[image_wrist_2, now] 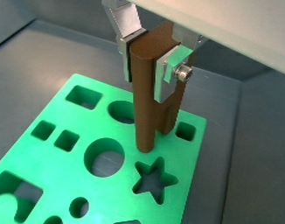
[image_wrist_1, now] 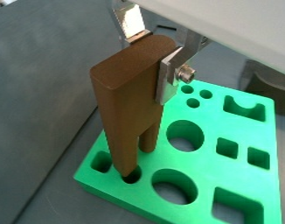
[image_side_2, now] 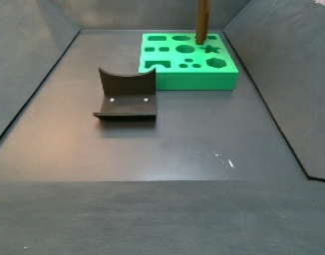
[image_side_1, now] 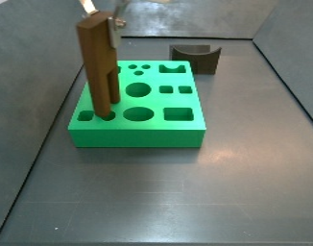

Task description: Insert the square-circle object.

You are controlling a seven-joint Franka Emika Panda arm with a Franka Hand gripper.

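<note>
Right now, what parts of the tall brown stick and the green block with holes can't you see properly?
- The prong tips of the tall brown square-circle object: in both wrist views one is right at a hole in the green block, so its depth is unknown.
- The gripper: cut off by the top edge in a side view.
- The green block's hole shapes: too small in that side view.

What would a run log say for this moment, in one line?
gripper: shut on square-circle object | object: upright, legs over green block | dark notched block: apart on floor
</note>
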